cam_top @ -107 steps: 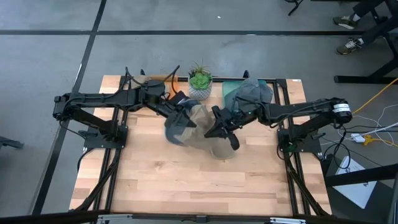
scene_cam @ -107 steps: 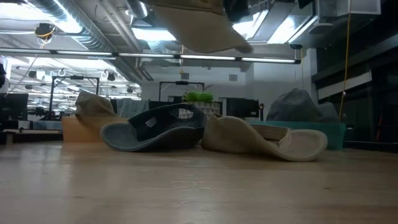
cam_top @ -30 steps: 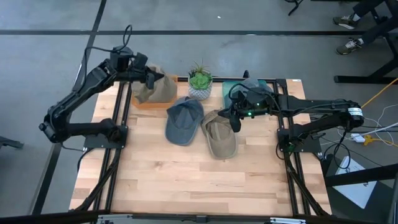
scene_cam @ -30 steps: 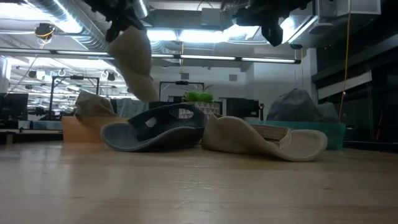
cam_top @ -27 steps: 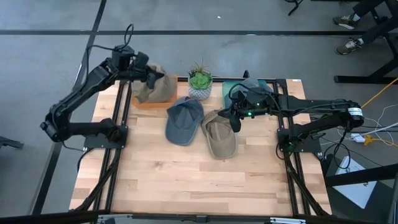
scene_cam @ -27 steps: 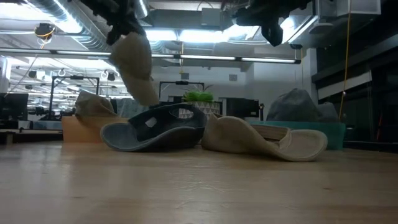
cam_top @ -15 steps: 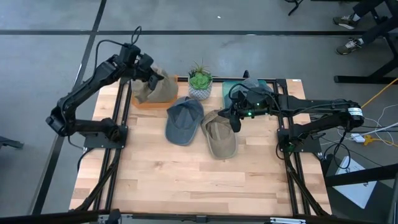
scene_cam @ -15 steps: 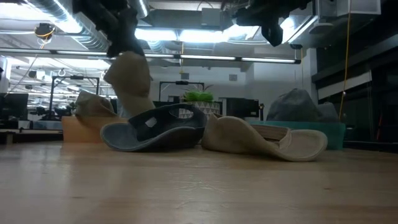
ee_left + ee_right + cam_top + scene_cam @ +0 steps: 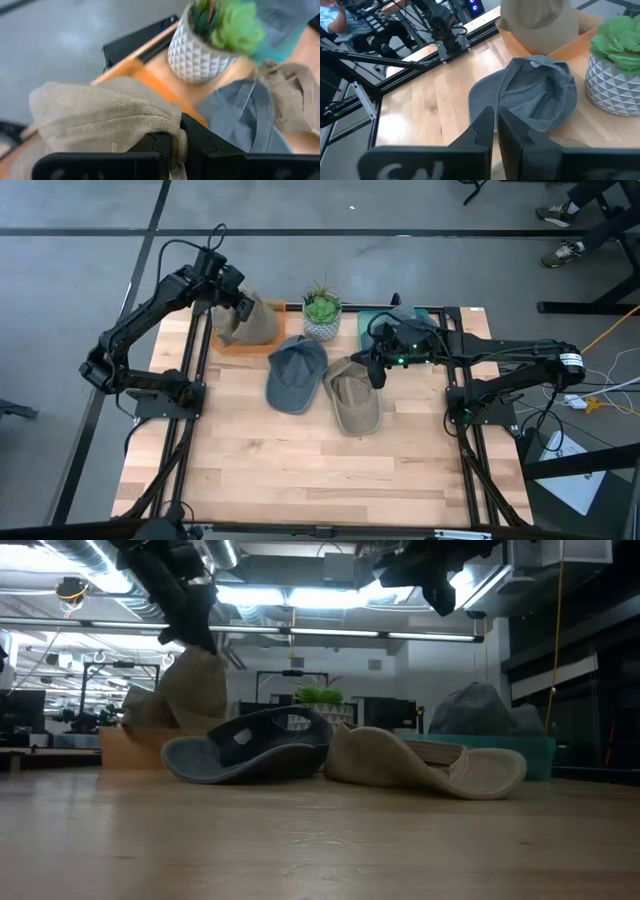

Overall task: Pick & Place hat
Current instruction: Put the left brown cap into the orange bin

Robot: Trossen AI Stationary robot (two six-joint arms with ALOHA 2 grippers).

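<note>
My left gripper (image 9: 240, 302) is at the table's far left, shut on a tan hat (image 9: 252, 322) over the orange tray (image 9: 232, 347). In the low view the hat (image 9: 197, 690) hangs below the gripper (image 9: 195, 637). Its lower end is down at the tray (image 9: 125, 747), next to another tan hat (image 9: 143, 708). A blue cap (image 9: 293, 370) and a tan cap (image 9: 352, 395) lie on the table's middle. My right gripper (image 9: 372, 372) hovers shut and holding nothing above the tan cap's far edge. My left gripper pinches a bunched fold of the tan hat's cloth (image 9: 178, 141) between its two fingers, coming from above at a slant. The hat hangs below the fingers with its crown down at the orange tray; I cannot tell whether it rests there.
A potted plant (image 9: 321, 310) in a white pot stands at the far middle, between the orange tray and a teal tray (image 9: 372, 320) that holds a grey hat (image 9: 402, 328). The near half of the wooden table (image 9: 300, 470) is bare.
My left gripper has sunk toward the orange tray and tipped further down, still shut on the tan hat. The hat, which hung high above the table, has come down to the tray beside the other tan hat.
</note>
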